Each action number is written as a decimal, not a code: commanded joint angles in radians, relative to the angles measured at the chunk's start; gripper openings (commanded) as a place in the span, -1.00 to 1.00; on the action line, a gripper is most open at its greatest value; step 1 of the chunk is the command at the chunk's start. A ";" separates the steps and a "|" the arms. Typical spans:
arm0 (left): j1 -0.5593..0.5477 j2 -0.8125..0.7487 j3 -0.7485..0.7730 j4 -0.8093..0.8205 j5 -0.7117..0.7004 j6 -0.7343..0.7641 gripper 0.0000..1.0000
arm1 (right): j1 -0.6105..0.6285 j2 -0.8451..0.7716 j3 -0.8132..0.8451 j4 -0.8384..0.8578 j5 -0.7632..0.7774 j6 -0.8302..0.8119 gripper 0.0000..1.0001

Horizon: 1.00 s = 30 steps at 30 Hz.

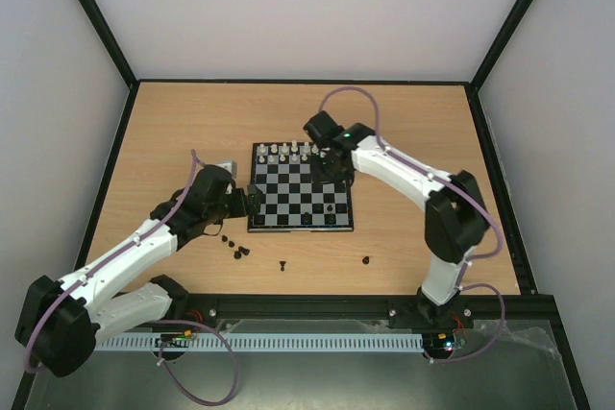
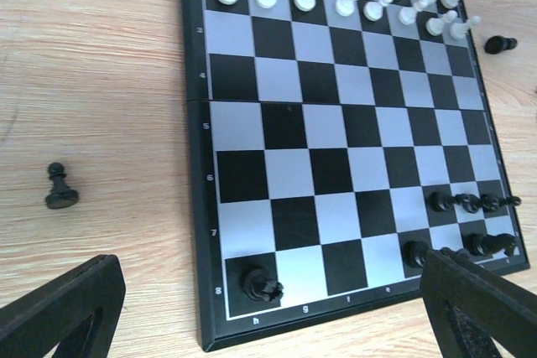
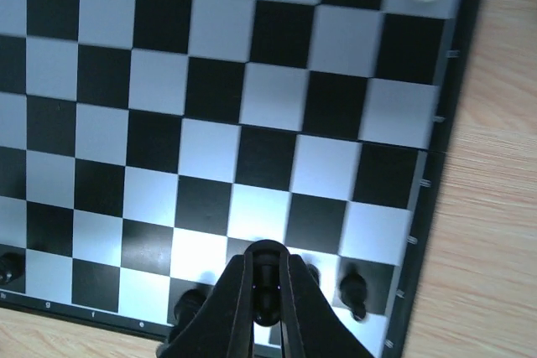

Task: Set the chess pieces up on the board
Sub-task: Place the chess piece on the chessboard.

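Note:
The board (image 1: 300,189) lies mid-table, white chess pieces (image 1: 286,151) lined along its far edge. My right gripper (image 3: 267,291) is shut on a small black piece (image 3: 267,278), held between its fingers (image 3: 233,303) over the board's right side (image 1: 333,168). Other black pieces (image 3: 352,293) stand on squares close by. My left gripper (image 2: 268,320) is open at the board's left edge (image 1: 252,201), nothing between its fingers (image 2: 63,308). A black rook (image 2: 262,284) stands on the corner square in front of it, and more black pieces (image 2: 470,203) stand further along.
Loose black pieces lie on the wooden table in front of the board (image 1: 235,251), (image 1: 282,264), (image 1: 366,259). A black pawn (image 2: 60,188) stands off the board in the left wrist view, and another black piece (image 2: 501,44) lies beyond the board's far corner.

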 commanded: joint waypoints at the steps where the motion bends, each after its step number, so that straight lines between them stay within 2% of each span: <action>1: 0.032 -0.023 0.003 -0.032 -0.029 -0.018 0.99 | 0.054 0.134 0.091 -0.103 -0.034 -0.070 -0.97; 8: 0.049 -0.027 -0.012 -0.027 -0.033 -0.037 0.99 | 0.119 0.258 0.138 -0.108 -0.011 -0.081 -0.97; 30: 0.050 -0.029 -0.027 -0.025 -0.035 -0.036 0.99 | 0.171 0.302 0.093 -0.083 -0.019 -0.068 -0.91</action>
